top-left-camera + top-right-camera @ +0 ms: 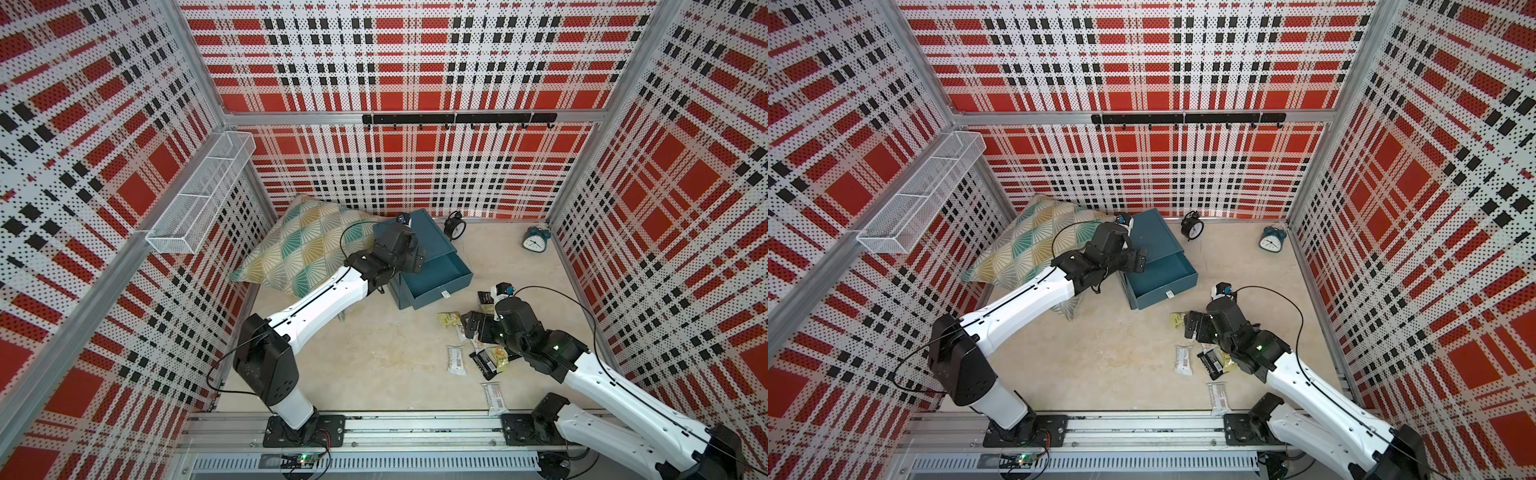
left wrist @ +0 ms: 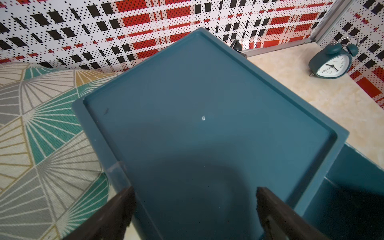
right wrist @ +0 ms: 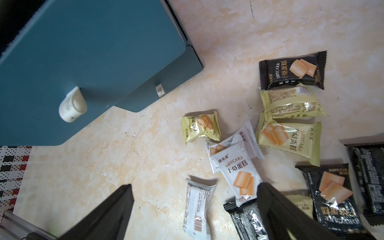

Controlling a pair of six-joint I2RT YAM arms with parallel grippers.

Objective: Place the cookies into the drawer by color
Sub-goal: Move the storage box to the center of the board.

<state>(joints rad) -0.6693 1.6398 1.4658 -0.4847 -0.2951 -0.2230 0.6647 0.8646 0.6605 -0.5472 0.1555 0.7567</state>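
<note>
- Teal-blue, the drawer cabinet [image 1: 434,239] stood near the back wall, just beside a patterned pillow [image 1: 299,245]. One drawer was pulled out toward the table's middle in both top views.
- The left gripper [image 2: 195,191] hovered over the cabinet's flat top, its jaws spread wide and holding nothing.
- The cookies [image 3: 239,172] lay scattered on the beige table [image 3: 124,155] near the pulled-out drawer's front. They were white, yellow-green and black packets, some overlapping.
- The right gripper [image 3: 194,186] hung above them, its jaws apart and empty.

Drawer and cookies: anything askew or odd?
The drawer cabinet sits skewed to the back wall, one drawer pulled open. The cookies lie scattered, some overlapping; one white packet strays at the front edge of the table.
</note>
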